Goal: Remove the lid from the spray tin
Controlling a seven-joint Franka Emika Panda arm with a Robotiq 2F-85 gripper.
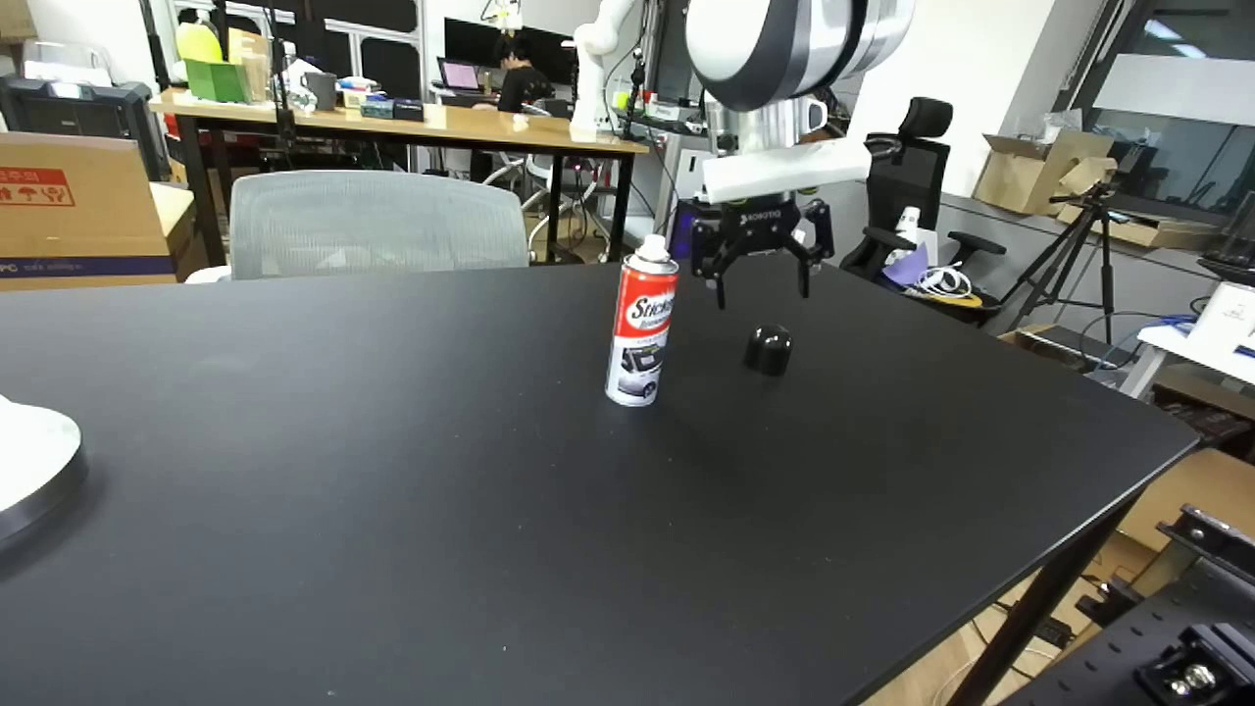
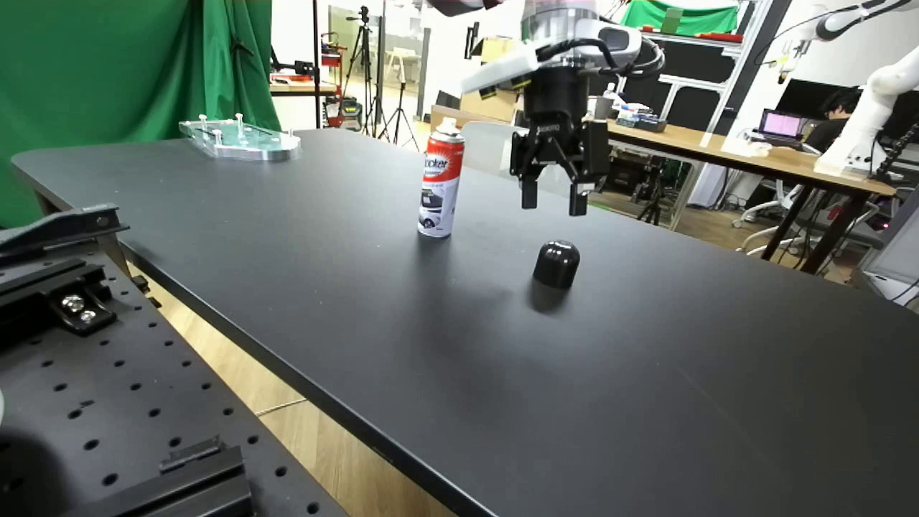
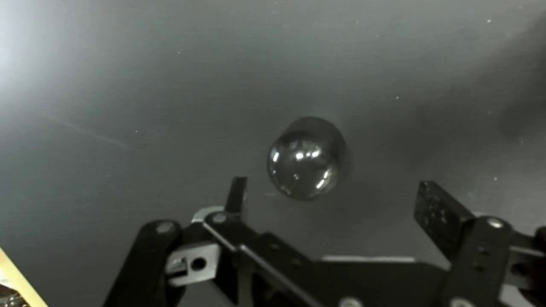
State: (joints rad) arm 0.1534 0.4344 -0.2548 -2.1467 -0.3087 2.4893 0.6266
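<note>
The spray tin (image 1: 642, 328) stands upright on the dark table. It has a red upper label and a bare white nozzle on top, and it also shows in an exterior view (image 2: 439, 183). The lid (image 1: 769, 350) is a shiny black domed cap standing on the table apart from the tin, dome up, seen also in an exterior view (image 2: 557, 264) and the wrist view (image 3: 303, 164). My gripper (image 1: 763, 290) is open and empty above the table, higher than the lid. In the wrist view the gripper's fingers (image 3: 332, 187) are wide apart, with the lid just beyond their tips. The tin is out of the wrist view.
The black table (image 1: 412, 490) has its edge on the right in an exterior view. A clear plate with posts (image 2: 244, 140) lies at its far end. A white round object (image 1: 34, 461) sits at the left. A mesh chair (image 1: 377, 226) stands behind the table. A perforated black surface (image 2: 143, 402) is beside it.
</note>
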